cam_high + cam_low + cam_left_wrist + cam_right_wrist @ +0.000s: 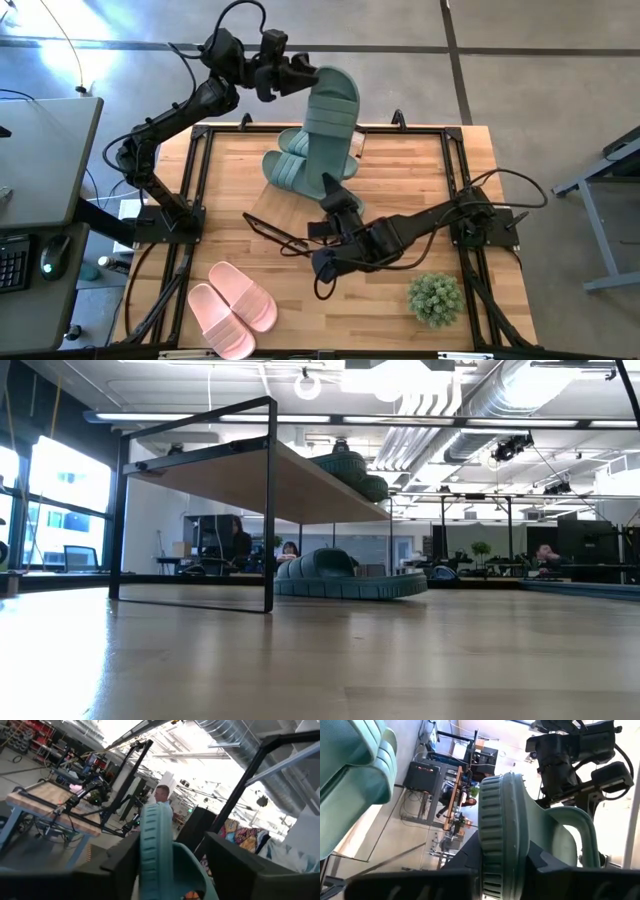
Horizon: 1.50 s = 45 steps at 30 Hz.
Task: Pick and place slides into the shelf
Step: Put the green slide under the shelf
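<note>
Could sag or slip and drop onto the shelf [250,480], knocking the slides [290,165] already there, with just one grip on soft rubber. Raised slide [330,115] held at a tilt above the table's far side, lower tip pinched tight in the right gripper [332,188]. Left gripper [300,78] at the upper end, released, fingers [240,865] flanking the sole without touching it.
</note>
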Available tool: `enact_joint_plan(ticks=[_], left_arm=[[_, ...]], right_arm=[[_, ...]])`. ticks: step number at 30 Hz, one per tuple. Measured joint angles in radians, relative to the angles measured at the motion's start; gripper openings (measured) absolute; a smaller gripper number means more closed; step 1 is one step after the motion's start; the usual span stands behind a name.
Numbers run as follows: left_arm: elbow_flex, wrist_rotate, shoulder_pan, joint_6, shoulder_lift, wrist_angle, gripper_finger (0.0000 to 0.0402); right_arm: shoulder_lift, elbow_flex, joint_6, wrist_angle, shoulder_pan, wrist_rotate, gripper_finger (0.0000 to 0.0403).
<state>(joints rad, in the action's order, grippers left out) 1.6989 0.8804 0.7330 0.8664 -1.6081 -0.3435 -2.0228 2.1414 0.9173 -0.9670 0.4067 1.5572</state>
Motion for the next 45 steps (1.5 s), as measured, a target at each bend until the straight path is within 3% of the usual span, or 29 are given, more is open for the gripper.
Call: enact_joint_plan(ticks=[9,16,20,24,29,30,32,37,41,45], left_arm=[[0.0,0.053,0.034,-0.059,0.001,-0.002,0.0268],[0.0,0.176,0.089,-0.059,0.003,-0.007,0.0277],[0.0,0.207,0.099,-0.059,0.005,-0.017,0.0271],[0.0,0.212,0.098,-0.068,0.005,-0.039,0.0264],[0.0,0.248,0.098,-0.077,0.006,-0.058,0.0258],[0.0,0.254,0.098,-0.077,0.006,-0.058,0.0257],[0.0,0.26,0.098,-0.077,0.006,-0.059,0.0255],[0.0,0.259,0.098,-0.088,0.006,-0.06,0.0253],[0.0,0.26,0.098,-0.105,0.006,-0.06,0.0253],[0.0,0.26,0.098,-0.108,0.006,-0.06,0.0253]], right_arm=[[0.018,0.082,-0.06,-0.023,0.057,0.004,0.0039],[0.097,0.175,-0.1,-0.067,0.146,0.013,0.0039],[0.17,0.217,-0.24,-0.156,0.207,-0.012,0.0039],[0.277,0.193,-0.459,-0.255,0.273,-0.154,0.0039],[0.378,0.191,-1.008,-0.612,0.315,-0.48,0.0038],[0.394,0.177,-1.098,-0.617,0.315,-0.56,0.0038],[0.439,0.127,-1.113,-0.569,0.317,-0.706,0.0038],[0.514,0.021,-1.249,-0.605,0.347,-0.91,0.0037],[0.582,-0.155,-1.326,-0.6,0.346,-0.972,0.0037],[0.648,-0.39,-1.375,-0.593,0.34,-0.898,0.0037]])
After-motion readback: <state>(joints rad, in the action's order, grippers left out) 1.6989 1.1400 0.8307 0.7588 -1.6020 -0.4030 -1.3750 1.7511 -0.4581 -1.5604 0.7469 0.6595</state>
